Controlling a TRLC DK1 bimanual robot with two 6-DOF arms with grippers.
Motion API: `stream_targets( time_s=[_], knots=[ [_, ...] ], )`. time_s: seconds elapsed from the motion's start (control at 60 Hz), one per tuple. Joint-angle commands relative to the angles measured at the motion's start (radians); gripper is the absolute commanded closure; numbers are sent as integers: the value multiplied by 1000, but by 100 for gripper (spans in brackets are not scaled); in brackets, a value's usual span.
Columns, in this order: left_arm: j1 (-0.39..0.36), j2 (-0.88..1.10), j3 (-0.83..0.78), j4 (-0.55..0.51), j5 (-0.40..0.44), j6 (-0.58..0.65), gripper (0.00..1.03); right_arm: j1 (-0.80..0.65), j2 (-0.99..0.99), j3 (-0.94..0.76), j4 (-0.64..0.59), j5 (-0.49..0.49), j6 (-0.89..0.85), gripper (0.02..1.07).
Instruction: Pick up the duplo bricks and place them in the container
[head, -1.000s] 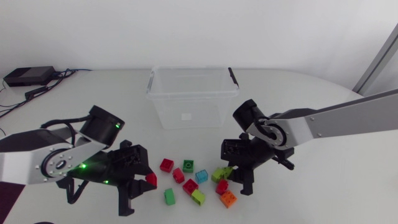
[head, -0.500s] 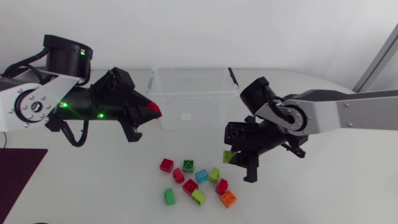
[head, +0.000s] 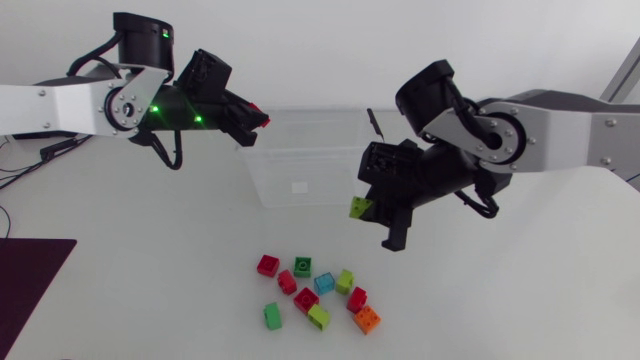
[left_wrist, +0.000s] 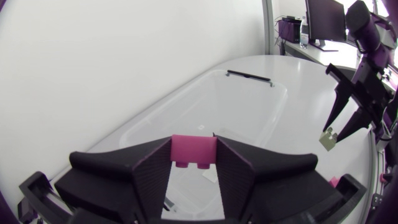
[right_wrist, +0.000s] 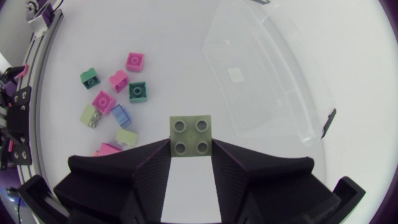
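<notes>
Your left gripper (left_wrist: 194, 163) is clamped on a red brick (left_wrist: 194, 149) above the left rim of the container (head: 305, 113). Your right gripper (right_wrist: 191, 148) is clamped on a lime brick (right_wrist: 191, 134) just beside its right wall. The container stands mid-table toward the far edge, with no brick visible inside. Ten loose bricks (head: 306, 299) lie toward the near edge. Judge the task barely begun: two held, none deposited.
</notes>
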Motion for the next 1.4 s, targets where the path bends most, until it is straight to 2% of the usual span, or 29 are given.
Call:
stream_targets(
  time_s=[0.0,0.1,0.167,0.183,0.217,0.25,0.4,0.55,0.7,0.867,0.967,1.083,1.117,1.15,1.183,1.25,1.383],
  knots=[
    [-3,74,63,9,-12,-37,64,1,-10,53,7,1,39,81],
    [-15,135,102,48,-50,-58,61,-2,10,101,11,1,62,81],
    [-25,175,129,69,-95,-60,42,-6,26,136,26,1,82,81],
    [-25,184,133,77,-98,-60,29,-6,30,145,37,3,86,81],
    [-28,186,132,86,-101,-57,15,-9,38,164,37,3,92,81],
    [-28,183,125,97,-101,-54,6,-13,52,187,39,4,102,81],
    [-6,81,52,103,-99,-44,5,-48,118,285,92,9,143,81],
    [60,-101,-60,66,7,-29,5,-68,198,384,118,10,174,81],
    [94,-278,-207,-64,146,127,5,-75,294,490,135,17,192,81],
    [61,-377,-384,-149,165,322,5,-73,385,567,169,33,212,80],
    [37,-388,-433,-201,166,408,5,-76,437,608,175,44,217,80],
    [14,-374,-462,-242,168,491,5,-84,483,642,184,60,221,48],
    [5,-363,-471,-248,168,517,5,-84,503,656,184,67,221,29],
    [2,-357,-482,-248,168,554,5,-85,515,667,184,78,221,18],
    [-6,-336,-493,-247,169,606,5,-85,520,673,184,84,221,14],
    [-15,-305,-493,-247,169,634,6,-88,514,679,184,84,221,8],
    [-48,-232,-482,-271,169,710,6,-96,429,627,197,84,244,8]
  ],
)
